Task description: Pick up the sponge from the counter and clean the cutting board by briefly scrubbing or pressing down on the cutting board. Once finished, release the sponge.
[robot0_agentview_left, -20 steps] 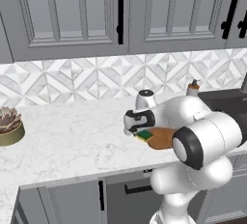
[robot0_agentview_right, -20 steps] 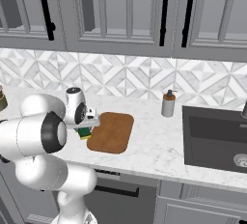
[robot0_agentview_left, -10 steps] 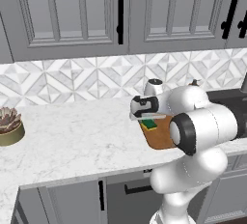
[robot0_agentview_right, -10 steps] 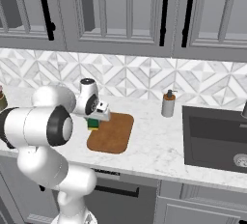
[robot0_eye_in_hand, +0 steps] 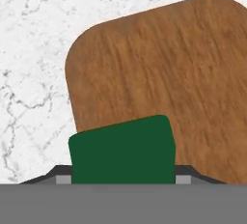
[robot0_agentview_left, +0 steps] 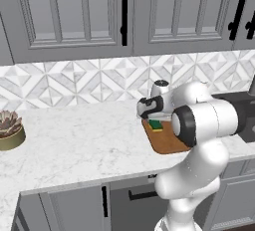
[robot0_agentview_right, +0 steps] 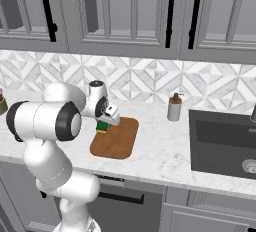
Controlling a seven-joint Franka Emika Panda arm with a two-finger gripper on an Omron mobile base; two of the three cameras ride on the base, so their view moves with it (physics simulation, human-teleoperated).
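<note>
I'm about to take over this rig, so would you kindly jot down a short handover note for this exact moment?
Gripper: shut on the sponge, green side toward the hand camera.
Sponge: over the cutting board's back left corner; contact with the wood can't be judged.
Cutting board: flat on the counter, near the front edge.
Done: sponge picked up and brought to the board.
Left: press or scrub briefly, then release the sponge.

The counter (robot0_agentview_left: 84,145) lies open between the potted succulent (robot0_agentview_left: 10,131) at its far left and the cutting board (robot0_agentview_right: 116,138). Right of the board, bare marble runs to the soap dispenser (robot0_agentview_right: 174,108) by the backsplash and the sink (robot0_agentview_right: 222,143). Upper cabinets (robot0_agentview_right: 130,16) hang well above the worktop.
</note>
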